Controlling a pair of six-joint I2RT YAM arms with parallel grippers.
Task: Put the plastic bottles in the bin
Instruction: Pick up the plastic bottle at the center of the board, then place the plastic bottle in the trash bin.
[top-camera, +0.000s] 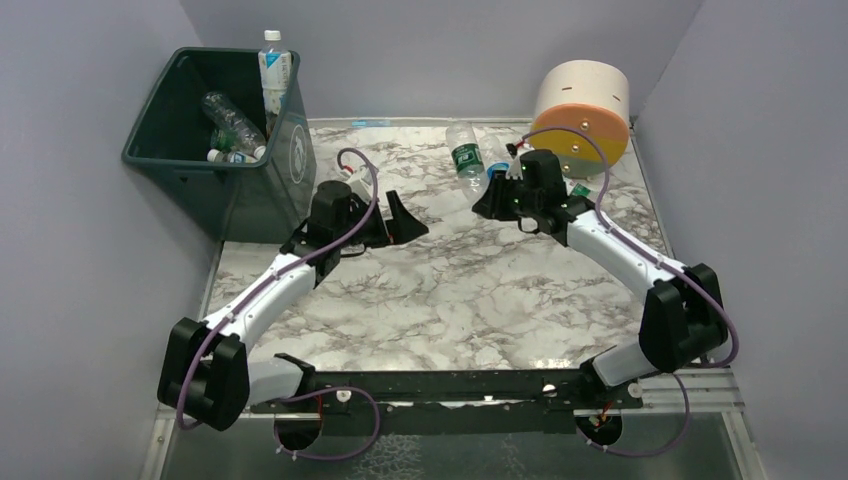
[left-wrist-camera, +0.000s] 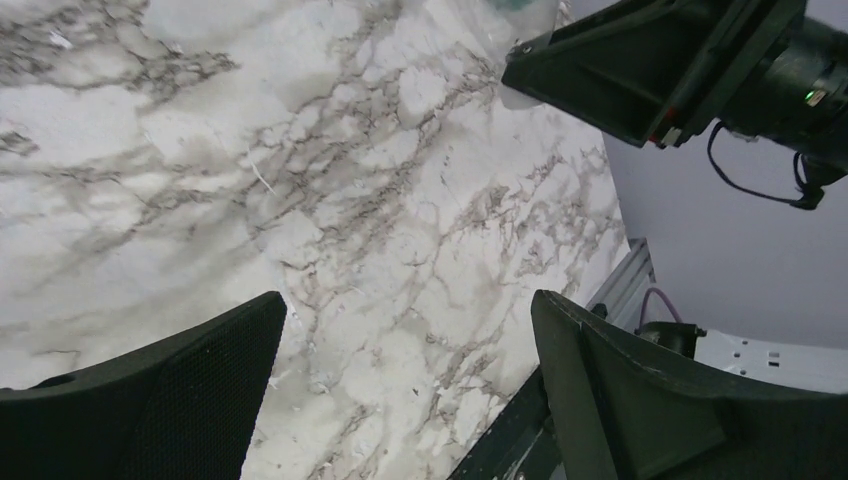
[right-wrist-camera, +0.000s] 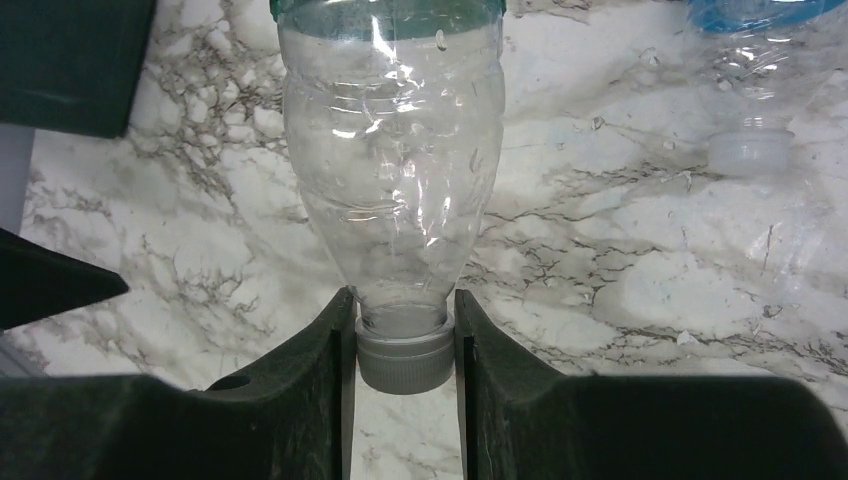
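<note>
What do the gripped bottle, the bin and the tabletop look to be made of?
The gripped bottle looks like thin clear plastic, glossy: highlights on it, and marble veins show through it. The bin looks like opaque dark green moulded plastic with a dull sheen. The tabletop is smooth, white with grey veins: real marble or printed laminate, unclear.

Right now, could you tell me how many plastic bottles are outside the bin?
2: a green-labelled bottle, its cap between the right fingers, and a blue-labelled one beside it. Others may be hidden.

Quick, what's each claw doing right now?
Left gripper: open, holding nothing.
Right gripper: closed on the clear bottle, at its capped neck.
</note>
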